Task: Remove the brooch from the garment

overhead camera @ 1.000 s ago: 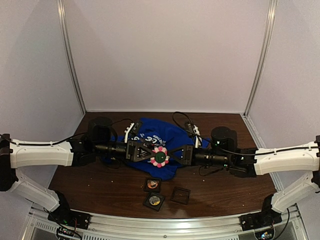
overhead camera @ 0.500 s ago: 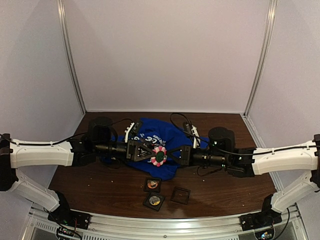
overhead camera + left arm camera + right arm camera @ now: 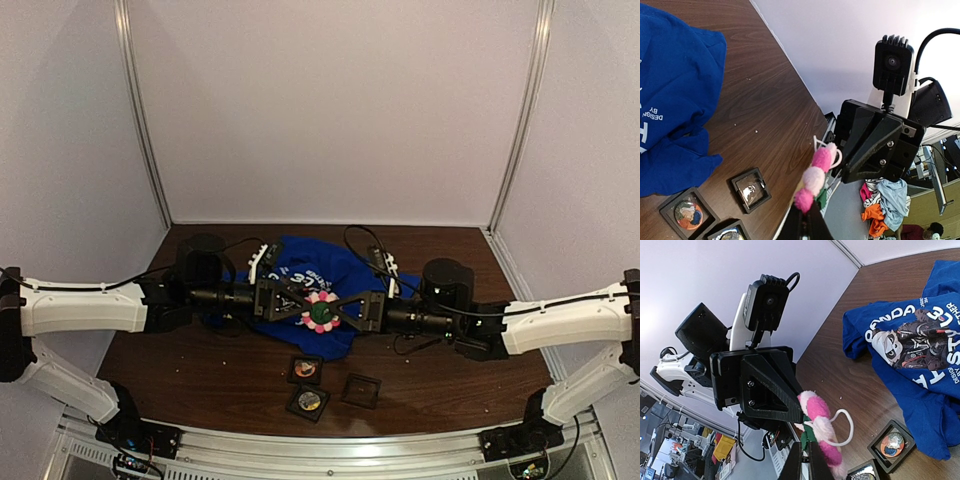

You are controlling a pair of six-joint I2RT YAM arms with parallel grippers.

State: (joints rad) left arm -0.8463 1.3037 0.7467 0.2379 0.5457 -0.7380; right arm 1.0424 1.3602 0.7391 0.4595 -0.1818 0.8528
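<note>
Both arms reach in horiz. from the sides and meet tip to tip over mid table (image 3: 200,370).

L gripper (image 3: 308,309): jaws clamped, pinching the brooch (image 3: 320,313) by its edge. L wrist cam shows the own tips (image 3: 807,225) closing on the lowest pink pom of the brooch (image 3: 815,172).

R gripper (image 3: 335,312): jaws also clamped on the brooch from the opposite side. R wrist cam shows the tips (image 3: 801,462) meeting at the green part next to the poms (image 3: 820,425).

Brooch: flower of pink/white poms w/ a green centre and a white loop (image 3: 845,427) hanging off it. It's held in the air between the 2 grippers; in both wrist views it's apart from the fabric.

Blue T-shirt (image 3: 340,270): lies crumpled on the table under and behind the grippers, print side up, w/ white lettering + dark graphic visible (image 3: 910,350). L wrist cam catches only a blue part w/ some of the lettering.

3 small black badge boxes (image 3: 305,369) sit on the wood just near-side of the shirt. 2 show round badges; can't tell what's in the 3rd (image 3: 360,389).
</note>
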